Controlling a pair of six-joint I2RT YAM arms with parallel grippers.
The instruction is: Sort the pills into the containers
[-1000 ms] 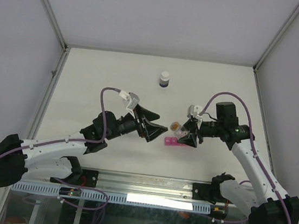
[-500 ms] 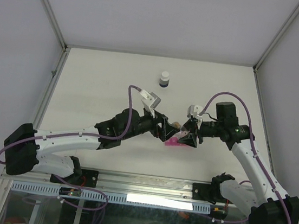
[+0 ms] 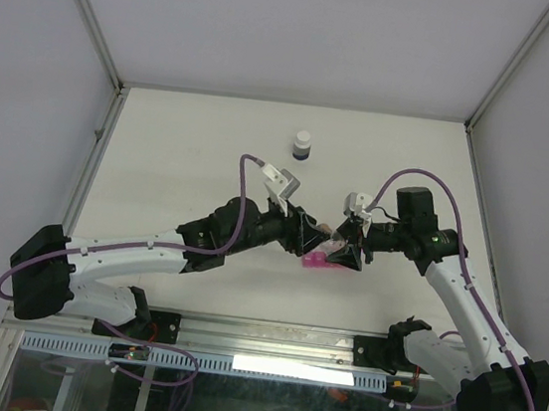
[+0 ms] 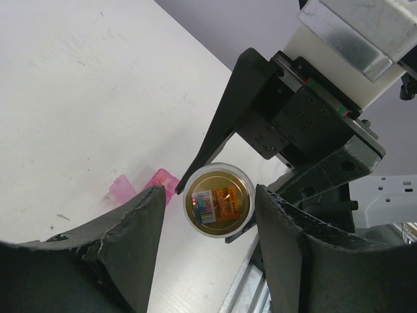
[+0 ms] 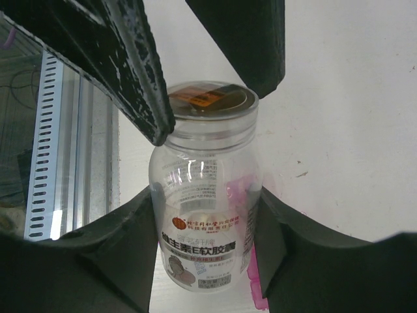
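Left gripper (image 3: pixel 306 237), jaws apart, straddles the round orange cap (image 4: pixel 217 199) of the small clear plastic vial (image 5: pixel 205 215), which the right gripper (image 3: pixel 348 245) clamps over the pink translucent pill-organizer strip (image 3: pixel 316 261) near the table's near edge. An off-centre closure could twist the vial loose or spill its contents.

We've got the pink translucent pill organizer (image 3: pixel 314 261) lying flat on the white counter (image 3: pixel 192 145), toward its near edge and partly covered from above. In the left wrist view two glossy square compartments (image 4: pixel 163 180) show; their lid state we can't tell.
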